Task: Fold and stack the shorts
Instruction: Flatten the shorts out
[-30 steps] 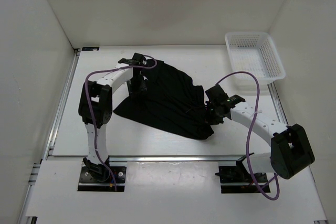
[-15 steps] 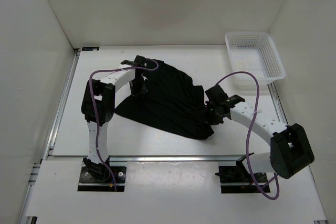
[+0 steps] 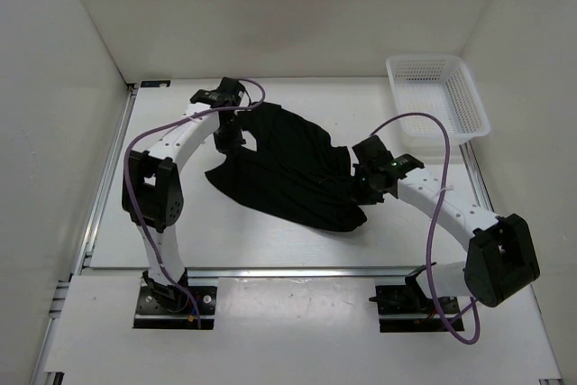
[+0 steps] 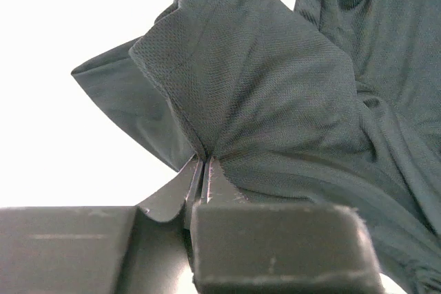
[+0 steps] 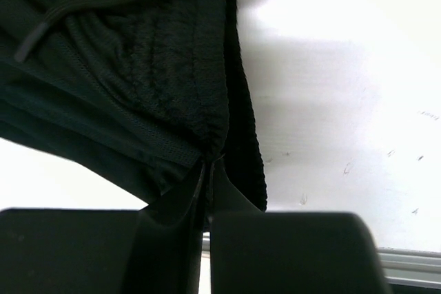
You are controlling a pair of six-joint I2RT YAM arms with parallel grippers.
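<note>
Shorts [image 3: 288, 178] on white table [image 3: 180, 223], white walls [image 3: 270, 15]; left claw [image 4: 204, 164], right claw [image 5: 209, 166] pinching them.

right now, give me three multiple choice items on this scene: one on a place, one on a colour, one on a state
1. Where does the white mesh basket stand?
A. far right corner of the table
B. near left corner
C. between the arm bases

2. What colour are the shorts?
A. white
B. black
C. red

3. How do the left pincer and right pincer stand?
A. both open, holding nothing
B. both shut on the shorts
C. left shut, right open

Key: 1 A, the top view shows it by the far right wall; 2 B, the fabric is dark in every view; 3 B, each wrist view shows fabric pinched between closed fingers.
</note>
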